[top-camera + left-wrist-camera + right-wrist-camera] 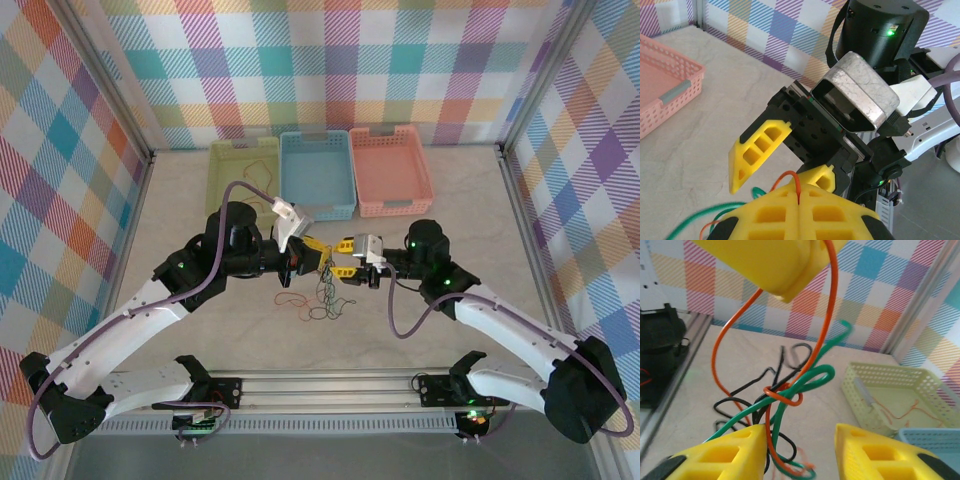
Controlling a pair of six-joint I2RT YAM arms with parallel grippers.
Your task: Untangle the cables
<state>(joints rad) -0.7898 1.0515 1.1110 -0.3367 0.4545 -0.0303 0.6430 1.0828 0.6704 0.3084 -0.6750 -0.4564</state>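
Note:
The cables (322, 298) form a small knot of orange, green and black wires hanging to the table between the two arms. My left gripper (799, 194) is shut on the orange cable (796, 181), which loops out from between its yellow fingers. In the right wrist view that orange cable (829, 315) hangs from the left gripper's tip and loops round the green cable (810, 381), with black cable (747, 386) behind. My right gripper (800, 442) is open just below the knot, and the strands run past the inner face of its left finger (735, 455).
Three baskets stand at the back: a green one (243, 170) holding a loose orange wire, a blue one (317, 178) and a pink one (390, 172). An orange loop (291, 299) lies on the table by the tangle. Both grippers (326, 262) are nearly tip to tip.

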